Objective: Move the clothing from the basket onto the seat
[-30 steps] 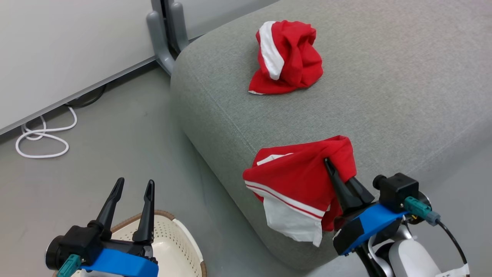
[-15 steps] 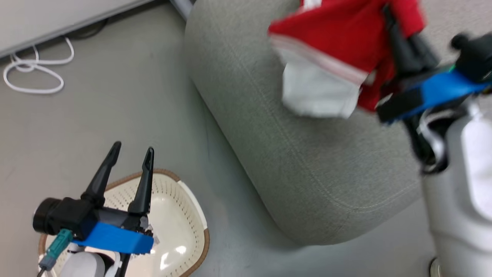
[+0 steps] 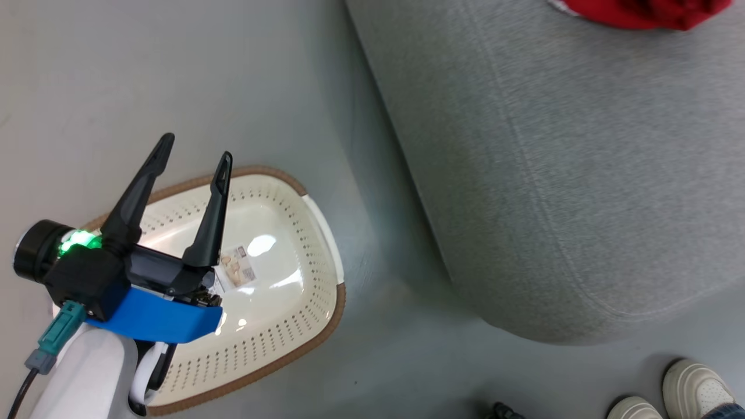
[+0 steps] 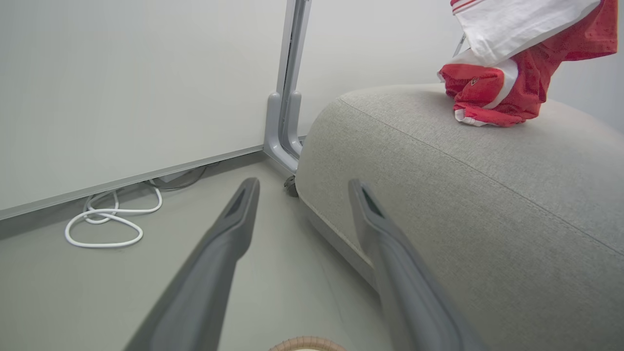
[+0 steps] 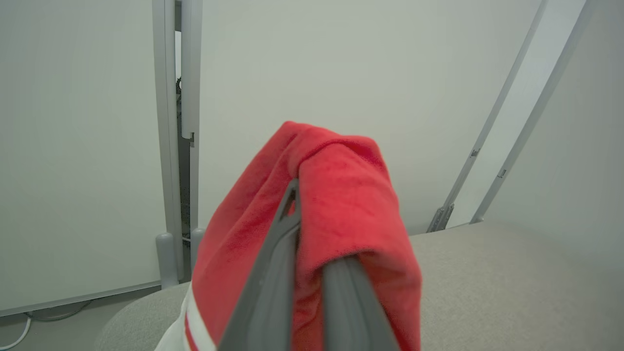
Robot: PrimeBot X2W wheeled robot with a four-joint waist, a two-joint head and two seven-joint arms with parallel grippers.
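Grey floor (image 3: pixel 233 75) lay under the left claw (image 3: pixel 195 146), spread wide and empty, the basket (image 3: pixel 339 297) directly beneath it and the grey sofa (image 3: pixel 553 174) to its right. The right claw (image 5: pixel 312 243), facing pale wall panels (image 5: pixel 341 63), pinched one red garment (image 5: pixel 351 195) tight. Beyond it the other garment (image 4: pixel 492 97) lay on the sofa, partly covered. A person's shoes (image 3: pixel 695 381) were cut off.

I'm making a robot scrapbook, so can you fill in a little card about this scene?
Basket: on the floor beside the sofa, no clothes visible inside
Left end effector: open, holding nothing, over the basket
Right end effector: shut on a red garment
Second red garment: lying crumpled on the sofa
Person: pale shoes at the edge
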